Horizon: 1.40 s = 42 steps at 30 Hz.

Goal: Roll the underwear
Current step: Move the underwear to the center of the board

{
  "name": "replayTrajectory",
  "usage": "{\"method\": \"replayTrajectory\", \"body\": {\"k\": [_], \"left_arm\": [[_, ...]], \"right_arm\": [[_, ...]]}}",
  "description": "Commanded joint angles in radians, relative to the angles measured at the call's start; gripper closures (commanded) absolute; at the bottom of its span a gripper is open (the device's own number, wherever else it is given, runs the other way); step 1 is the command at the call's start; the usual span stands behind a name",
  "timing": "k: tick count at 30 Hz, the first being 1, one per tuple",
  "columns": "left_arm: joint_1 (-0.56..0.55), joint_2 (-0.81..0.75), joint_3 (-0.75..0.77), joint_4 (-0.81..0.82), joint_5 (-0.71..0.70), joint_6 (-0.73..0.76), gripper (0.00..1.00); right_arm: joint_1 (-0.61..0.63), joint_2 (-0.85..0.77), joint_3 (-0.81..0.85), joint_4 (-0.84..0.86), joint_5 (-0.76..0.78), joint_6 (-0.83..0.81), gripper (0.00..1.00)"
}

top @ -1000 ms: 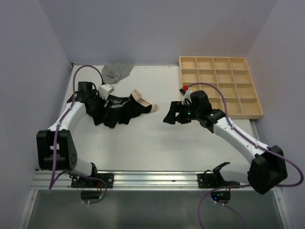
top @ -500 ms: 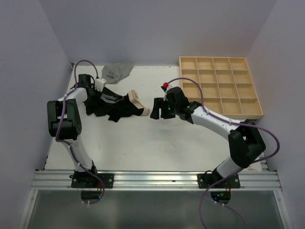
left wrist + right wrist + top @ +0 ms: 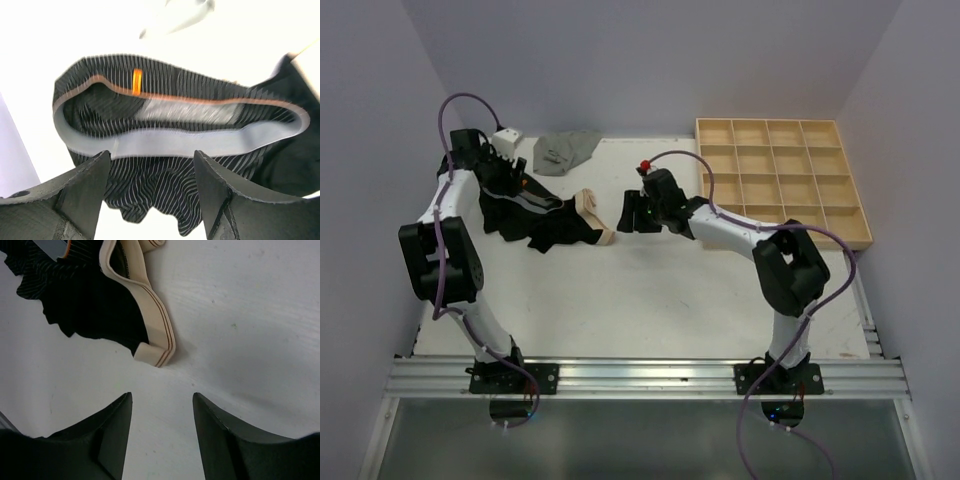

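The underwear lies in a heap at the back left: a black striped brief with a grey waistband [image 3: 525, 203] [image 3: 180, 140] and a black one with a tan waistband [image 3: 590, 212] [image 3: 152, 332]. A plain grey brief [image 3: 565, 150] lies apart by the back wall. My left gripper [image 3: 508, 183] [image 3: 152, 172] hangs open over the striped brief, whose cloth shows between the fingers [image 3: 82, 192] without being pinched. My right gripper [image 3: 628, 212] [image 3: 161, 407] is open above bare table, just short of the tan waistband's folded end.
A wooden grid tray [image 3: 782, 181] stands at the back right. The left wall runs close beside the left arm, and the back wall is just beyond the grey brief. White table [image 3: 650, 290] stretches in front of the heap.
The left arm has swung to the back left corner and the black heap has shifted left with it. The right gripper has travelled left up to the tan waistband, its jaws a little narrower.
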Motion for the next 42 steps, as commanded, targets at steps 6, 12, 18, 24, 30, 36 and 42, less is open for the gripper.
{"method": "replayTrajectory", "body": {"k": [6, 12, 18, 24, 30, 36, 42], "left_arm": [[-0.002, -0.037, 0.02, -0.048, 0.152, 0.009, 0.24], [0.0, -0.026, -0.038, -0.028, 0.138, 0.024, 0.21], [-0.002, 0.047, -0.055, -0.014, 0.075, 0.013, 0.25], [-0.002, 0.141, -0.052, -0.003, -0.021, 0.0, 0.42], [0.006, 0.193, -0.032, 0.055, -0.138, -0.045, 0.61], [0.02, 0.189, 0.031, 0.058, -0.13, -0.062, 0.57], [0.037, 0.029, 0.034, 0.047, 0.116, 0.016, 0.28]], "right_arm": [[0.045, 0.223, 0.228, 0.071, -0.007, 0.097, 0.38], [0.069, 0.345, 0.336, 0.024, 0.001, 0.101, 0.35], [0.074, 0.343, 0.291, 0.01, -0.039, 0.083, 0.77], [0.074, 0.19, 0.13, -0.019, -0.042, 0.029, 1.0], [0.074, -0.015, -0.031, -0.106, 0.016, -0.041, 1.0], [0.072, -0.156, -0.138, -0.169, 0.042, -0.092, 1.0], [0.072, -0.239, -0.242, -0.228, 0.036, -0.126, 1.0]]}}
